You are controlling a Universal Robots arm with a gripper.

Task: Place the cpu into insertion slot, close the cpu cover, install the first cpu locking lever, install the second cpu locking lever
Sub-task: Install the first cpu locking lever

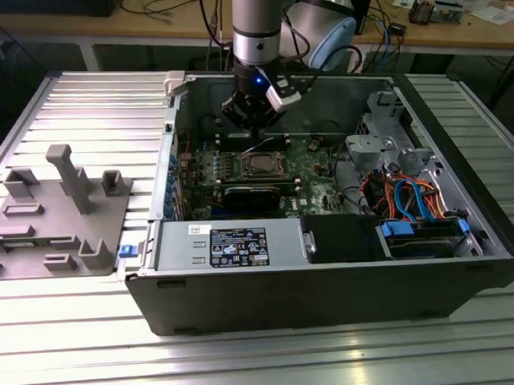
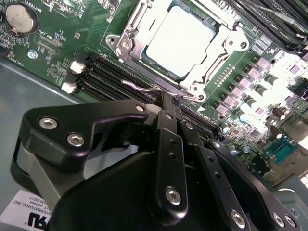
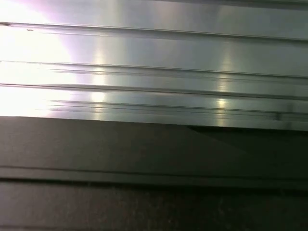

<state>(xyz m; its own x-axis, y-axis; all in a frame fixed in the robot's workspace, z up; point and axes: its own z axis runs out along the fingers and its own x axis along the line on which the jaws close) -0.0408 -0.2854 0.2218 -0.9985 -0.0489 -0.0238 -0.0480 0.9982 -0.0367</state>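
1. The cpu, a small flat square chip with a pale silver-grey metal top, sits inside the insertion slot, the square motherboard socket with a pale metal rim.
2. The cpu cover, a thin silvery metal frame with a large central window, lies flat over the chip, its window framing the metal top.
3. A thin bent wire locking lever stands partly raised from the socket's corner nearest the gripper, its free end out over the long black memory slots.
4. The black gripper has its fingers drawn close together, tips at the lever's end beside the socket; whether they actually pinch the wire cannot be told.
5. In the exterior view the gripper hangs just behind the socket, inside the open dark computer case.
6. Beside the case, on the exterior view's left, a grey plastic fixture rests on the ribbed aluminium table.
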